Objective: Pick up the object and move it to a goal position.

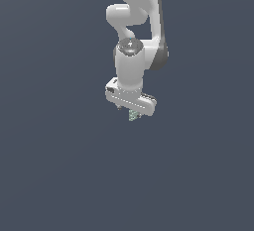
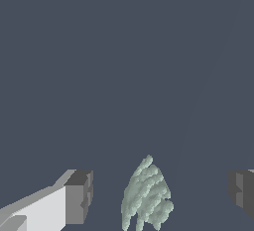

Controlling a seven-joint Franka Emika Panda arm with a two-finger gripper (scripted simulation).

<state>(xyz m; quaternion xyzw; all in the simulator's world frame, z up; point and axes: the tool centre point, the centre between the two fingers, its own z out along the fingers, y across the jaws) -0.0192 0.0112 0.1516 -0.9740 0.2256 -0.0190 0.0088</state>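
**One small green object between spread fingers**

One arm (image 1: 136, 31) is all we see against a plain dark grey ground. Its gripper (image 1: 131, 113) points downward in the exterior view, and the object (image 1: 133, 115), a tiny pale green speckled lump, shows just under the gripper's white body. In the wrist view we find the object (image 2: 147, 198) between the two dark-tipped fingers (image 2: 79, 198), with clear grey gaps on both sides, so the gripper stands wide and neither finger touches it. We cannot tell whether the object rests on a surface.
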